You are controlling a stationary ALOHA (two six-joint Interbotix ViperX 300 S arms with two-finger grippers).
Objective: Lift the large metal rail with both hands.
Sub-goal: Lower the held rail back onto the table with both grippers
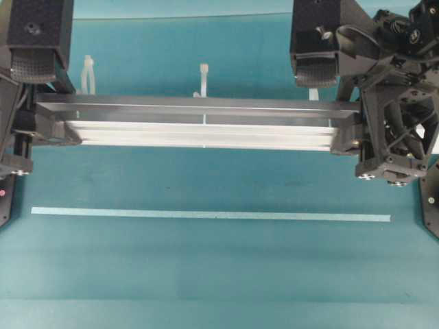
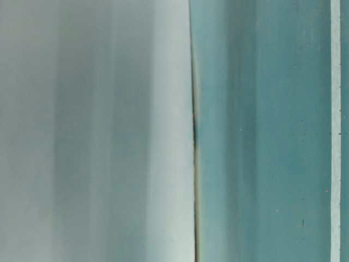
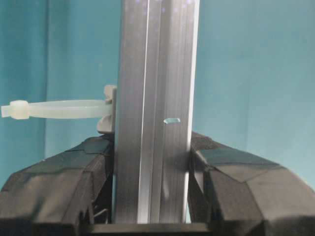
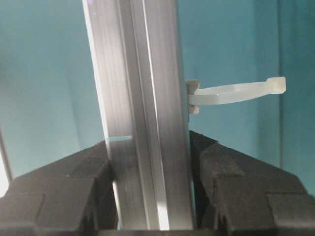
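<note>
From overhead we see our left gripper (image 1: 58,130) and right gripper (image 1: 346,130) each pinching an end of the large metal rail (image 1: 206,123), which spans level between them above the teal table (image 1: 206,274) and pale tape strip (image 1: 206,215). Only the wrist views show the padded jaws pressed against the rail's sides beside a white zip tie (image 3: 59,109).

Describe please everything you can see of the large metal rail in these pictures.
The large metal rail is a long, straight, silver bar, aluminium by its look, with grooves along its length. White zip ties stick out from its far side. It lies level across the overhead view, parallel to the thin pale tape strip on the teal table. The left claw clamps one end and the right claw the other, padded jaws pressed on both sides.
</note>
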